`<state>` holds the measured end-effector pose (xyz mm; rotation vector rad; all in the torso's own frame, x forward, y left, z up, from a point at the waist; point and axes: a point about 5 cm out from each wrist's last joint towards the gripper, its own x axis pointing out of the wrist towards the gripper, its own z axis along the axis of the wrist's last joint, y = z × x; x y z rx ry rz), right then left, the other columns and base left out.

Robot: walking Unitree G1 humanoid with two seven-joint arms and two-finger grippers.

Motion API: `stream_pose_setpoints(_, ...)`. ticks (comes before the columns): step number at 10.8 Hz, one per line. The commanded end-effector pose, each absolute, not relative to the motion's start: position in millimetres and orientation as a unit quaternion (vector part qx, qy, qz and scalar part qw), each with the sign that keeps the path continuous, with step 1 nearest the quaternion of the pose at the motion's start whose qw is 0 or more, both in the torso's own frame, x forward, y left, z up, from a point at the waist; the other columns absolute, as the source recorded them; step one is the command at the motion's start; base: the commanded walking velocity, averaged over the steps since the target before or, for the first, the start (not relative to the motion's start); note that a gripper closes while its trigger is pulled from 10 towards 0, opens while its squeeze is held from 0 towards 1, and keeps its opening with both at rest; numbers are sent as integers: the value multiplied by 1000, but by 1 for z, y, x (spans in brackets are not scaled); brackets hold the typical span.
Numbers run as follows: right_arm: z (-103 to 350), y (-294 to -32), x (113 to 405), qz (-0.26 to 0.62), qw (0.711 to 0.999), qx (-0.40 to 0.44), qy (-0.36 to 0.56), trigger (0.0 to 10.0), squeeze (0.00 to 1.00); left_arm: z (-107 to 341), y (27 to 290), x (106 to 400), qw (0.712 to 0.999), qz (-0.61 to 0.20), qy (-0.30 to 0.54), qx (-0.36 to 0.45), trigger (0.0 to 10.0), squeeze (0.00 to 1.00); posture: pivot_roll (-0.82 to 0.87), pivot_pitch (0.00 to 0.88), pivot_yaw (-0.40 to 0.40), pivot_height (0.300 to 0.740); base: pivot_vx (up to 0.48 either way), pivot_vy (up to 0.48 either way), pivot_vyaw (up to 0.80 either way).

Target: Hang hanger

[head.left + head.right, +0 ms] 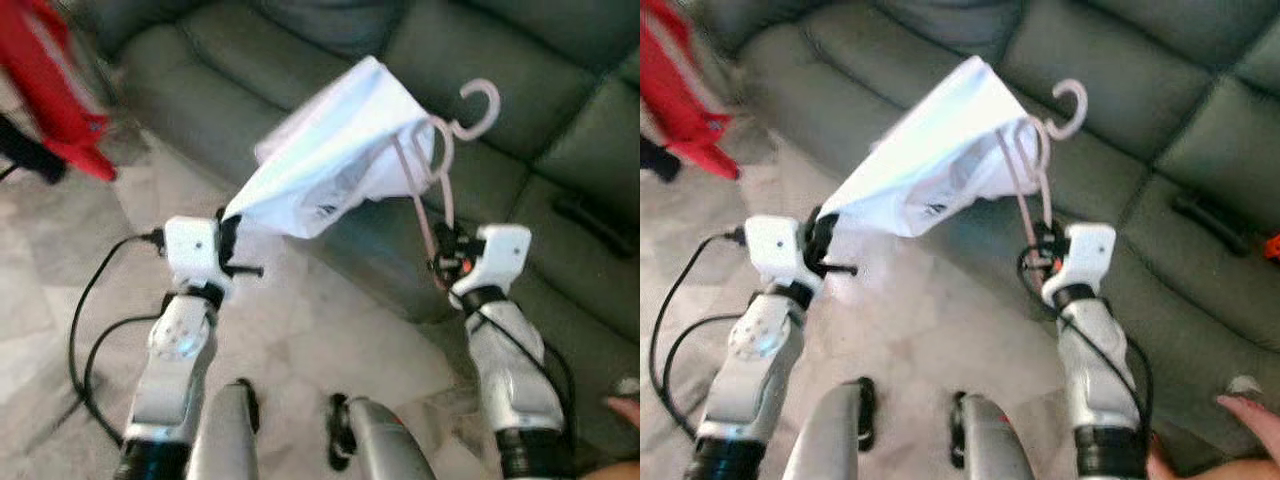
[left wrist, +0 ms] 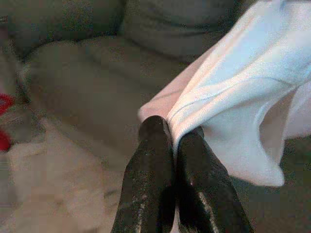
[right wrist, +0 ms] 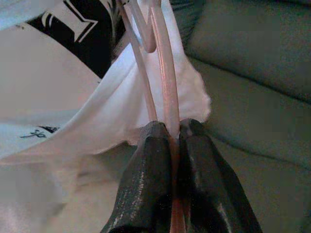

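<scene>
A white garment (image 1: 335, 165) with a dark print is stretched in the air between my two grippers, in front of a sofa. My left gripper (image 1: 232, 235) is shut on one edge of the white garment (image 2: 233, 92), pinched between its black fingers (image 2: 150, 165). My right gripper (image 1: 443, 255) is shut on the thin bars of a pale pink hanger (image 1: 440, 150), whose hook (image 1: 480, 108) points up over the sofa seat. In the right wrist view the pink hanger (image 3: 165, 82) runs up from the fingers (image 3: 146, 165) into the white garment (image 3: 73, 97).
A dark grey-green sofa (image 1: 300, 60) spans the back and right. A red cloth (image 1: 55, 80) hangs at the far left. Pale tiled floor (image 1: 60, 300) lies below, with black cables (image 1: 85, 330) by my left arm. A person's hand (image 1: 1250, 415) is at the lower right.
</scene>
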<state>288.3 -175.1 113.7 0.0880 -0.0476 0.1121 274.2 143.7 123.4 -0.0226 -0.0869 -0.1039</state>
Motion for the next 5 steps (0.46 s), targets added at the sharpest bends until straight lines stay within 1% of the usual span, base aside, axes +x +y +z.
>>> stream_pose_setpoints(1,123,-186,283,25,998,26,-57,10000,0,117,142,270,998,-52,-32,-14,10000,0,13,216,-64,740,0,480,0)
stream_pose_setpoints(2,121,-185,284,13,998,35,-55,10000,0,114,133,270,997,-66,-33,-15,10000,0,11,199,-57,740,0,480,0)
stream_pose_setpoints(4,128,-178,294,23,996,49,-70,10000,0,121,119,271,992,-110,-52,-21,10000,0,20,166,-56,740,0,0,0)
stream_pose_setpoints(5,135,-171,306,40,995,54,-80,10000,0,128,111,273,988,-139,-65,-32,10000,0,29,151,-61,740,0,0,0)
